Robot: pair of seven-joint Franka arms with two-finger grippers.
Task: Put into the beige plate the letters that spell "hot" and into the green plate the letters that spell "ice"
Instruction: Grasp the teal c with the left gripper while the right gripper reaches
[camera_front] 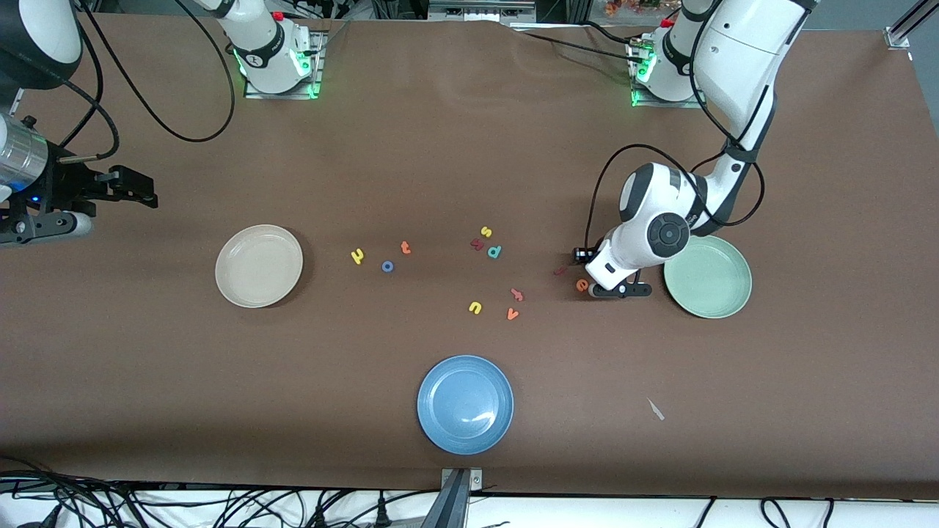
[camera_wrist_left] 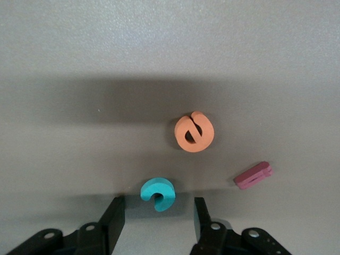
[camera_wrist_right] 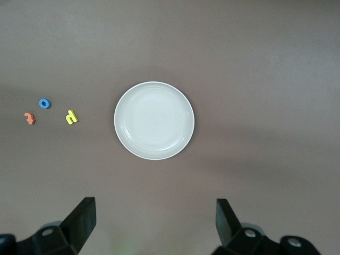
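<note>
My left gripper point(camera_wrist_left: 157, 212) is down at the table beside the green plate point(camera_front: 708, 276), open, with its fingers on either side of the teal c point(camera_wrist_left: 158, 194) and a gap on each side. The orange e point(camera_wrist_left: 194, 133) and the dark red i point(camera_wrist_left: 253, 176) lie close by. In the front view the c is hidden under the hand. The yellow h point(camera_front: 357, 256), blue o point(camera_front: 387, 266) and orange t point(camera_front: 405, 248) lie together beside the beige plate point(camera_front: 258, 265). My right gripper point(camera_wrist_right: 155, 212) waits open, high over the right arm's end of the table.
A blue plate point(camera_front: 465, 403) sits near the front camera. Other letters lie mid-table: a yellow s point(camera_front: 486, 232), a teal d point(camera_front: 494, 251), a yellow u point(camera_front: 475, 307) and an orange v point(camera_front: 512, 314).
</note>
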